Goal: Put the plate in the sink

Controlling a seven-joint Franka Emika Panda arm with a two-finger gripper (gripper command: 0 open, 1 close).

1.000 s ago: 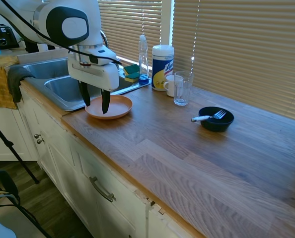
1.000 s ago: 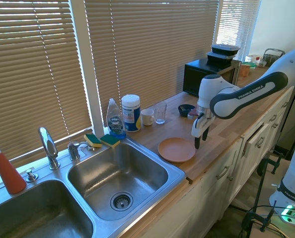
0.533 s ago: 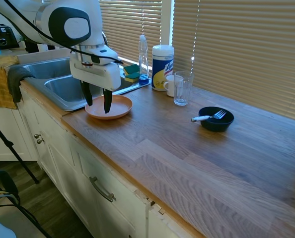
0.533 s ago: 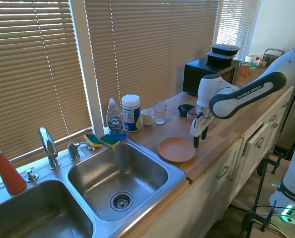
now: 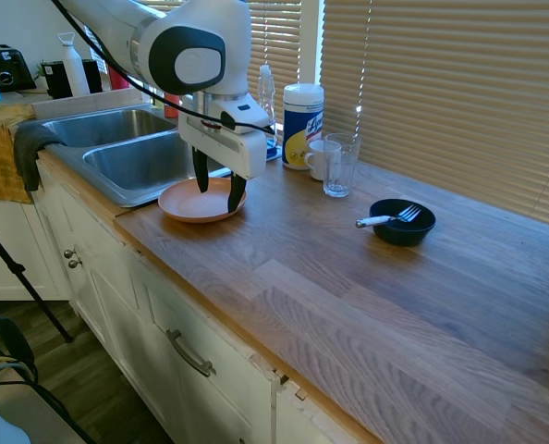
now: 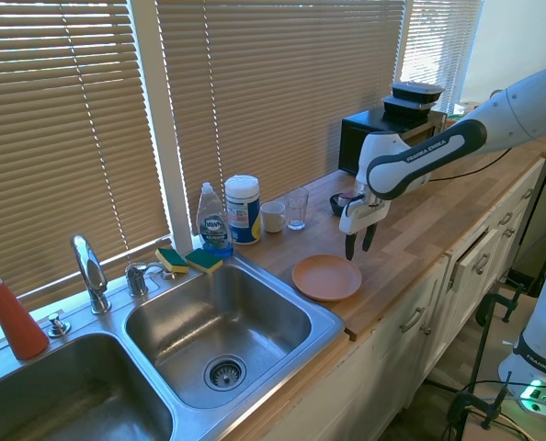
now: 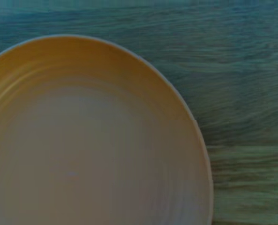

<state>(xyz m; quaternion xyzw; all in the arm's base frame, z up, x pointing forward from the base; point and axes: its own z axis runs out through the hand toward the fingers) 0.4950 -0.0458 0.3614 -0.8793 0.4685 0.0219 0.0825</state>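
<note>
The salmon-orange plate [image 5: 197,203] [image 6: 325,277] lies flat on the wooden counter, close beside the sink [image 5: 127,163] [image 6: 255,308]. My gripper [image 5: 219,191] [image 6: 358,246] is open and points down over the plate's rim on the side away from the sink. One finger hangs over the plate's inside and the other near its edge. The fingertips seem well above the plate, holding nothing. In the wrist view the plate [image 7: 92,140] fills most of the picture, with bare wood beside it.
A black bowl with a fork [image 5: 402,222], a glass [image 5: 339,165], a white mug [image 5: 315,159], a wipes canister [image 5: 302,113] and a soap bottle [image 5: 267,106] stand further along the counter. Sponges [image 6: 190,260] and a faucet [image 6: 89,271] sit behind the sink.
The gripper has swung a little way toward the window, and has turned. It stays open. The plate has not moved.
</note>
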